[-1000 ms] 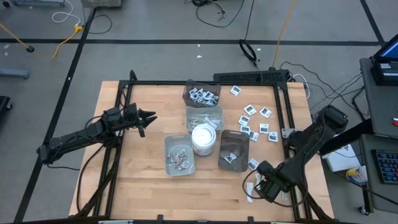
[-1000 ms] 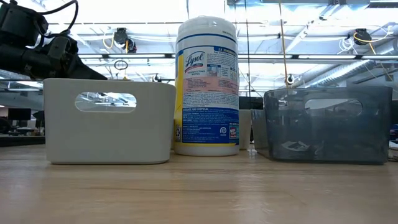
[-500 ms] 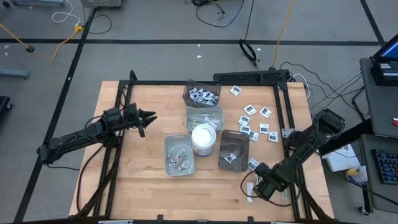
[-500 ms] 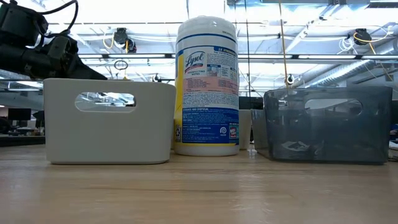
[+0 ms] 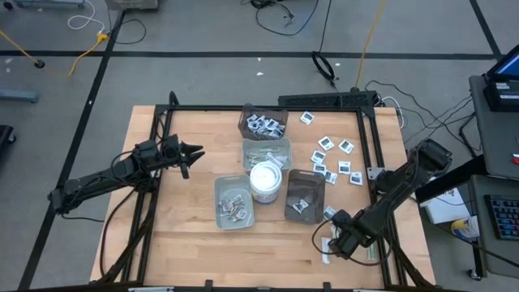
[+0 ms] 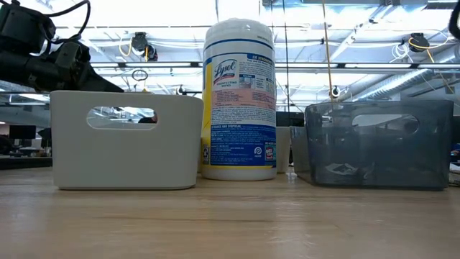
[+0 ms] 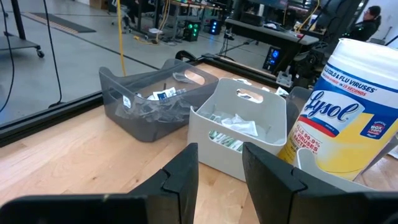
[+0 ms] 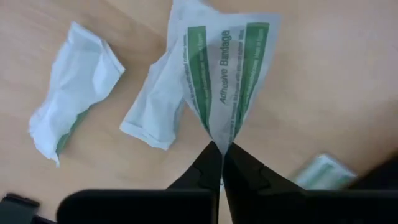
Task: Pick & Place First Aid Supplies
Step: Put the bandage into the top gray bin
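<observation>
Several narrow green-white bandage strips lie at the table's near right (image 5: 326,248). My right gripper (image 8: 221,153) stands over them, pointing down, shut on one strip marked "Adhesive Bandage" (image 8: 227,74). A crumpled strip (image 8: 73,87) and another flat one (image 8: 152,109) lie beside it on the wood. Square white packets (image 5: 332,158) are scattered on the table's far right. My left gripper (image 7: 221,177) waits open at the table's left, level, facing the trays, with nothing between its fingers. My right gripper pinches one narrow end of the bandage strip (image 8: 220,138) between its two fingertips. The fingers come from above, pointing down. That end is puckered to a point at the fingers, and the strip fans out from them, its other end over a second strip on the table.
In the table's middle stand a dark tray with packets (image 5: 263,122), a pale tray (image 5: 266,150), a round white tub (image 5: 266,180), a grey tray (image 5: 233,203) and another dark tray (image 5: 305,195). A black frame (image 5: 369,146) runs along the table's sides.
My right gripper has sunk a little toward the strips at the table's near right. The left arm has kept still.
</observation>
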Tool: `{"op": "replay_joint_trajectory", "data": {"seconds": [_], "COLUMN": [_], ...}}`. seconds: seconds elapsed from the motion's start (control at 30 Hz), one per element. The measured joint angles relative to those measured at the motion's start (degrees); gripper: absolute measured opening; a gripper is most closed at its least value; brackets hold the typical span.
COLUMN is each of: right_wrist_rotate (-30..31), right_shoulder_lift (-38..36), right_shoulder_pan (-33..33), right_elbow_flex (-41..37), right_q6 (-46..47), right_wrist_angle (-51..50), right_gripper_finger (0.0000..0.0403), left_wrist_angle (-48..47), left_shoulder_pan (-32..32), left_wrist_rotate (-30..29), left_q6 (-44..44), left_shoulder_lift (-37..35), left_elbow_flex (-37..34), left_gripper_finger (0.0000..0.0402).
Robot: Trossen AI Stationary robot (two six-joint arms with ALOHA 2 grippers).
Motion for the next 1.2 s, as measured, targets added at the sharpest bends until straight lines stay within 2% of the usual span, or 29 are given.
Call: {"op": "replay_joint_trajectory", "data": {"seconds": [0.3,0.57,0.77,1.0,1.2], "right_wrist_rotate": [-0.07,-0.03,1.86,7.07,9.39], "right_shoulder_lift": [-3.78,-4.56,-4.56,-1.74,4.11], "right_shoulder_pan": [-3.8,-11.66,-24.5,-42.38,-55.76], "right_elbow_flex": [9.14,17.89,23.13,29.46,35.03], "right_q6": [-11.84,-22.77,-37.28,-57.2,-73.25], "right_wrist_angle": [-17.09,-38.09,-46.32,-46.03,-45.61], "right_gripper_finger": [0.0002,0.0001,0.0001,0.0001,0.0], "left_wrist_angle": [0.0,0.0,0.0,0.0,0.0], "left_shoulder_pan": [0.0,0.0,-0.01,-0.01,-0.02], "left_wrist_rotate": [0.0,0.0,0.0,0.0,0.0], "left_q6": [0.01,-0.01,0.0,0.0,0.01], "left_shoulder_lift": [0.0,0.0,0.0,0.0,0.0], "left_elbow_flex": [0.01,0.0,0.0,0.0,0.0], "left_gripper_finger": [0.0129,0.0129,0.0129,0.0129,0.0129]}}
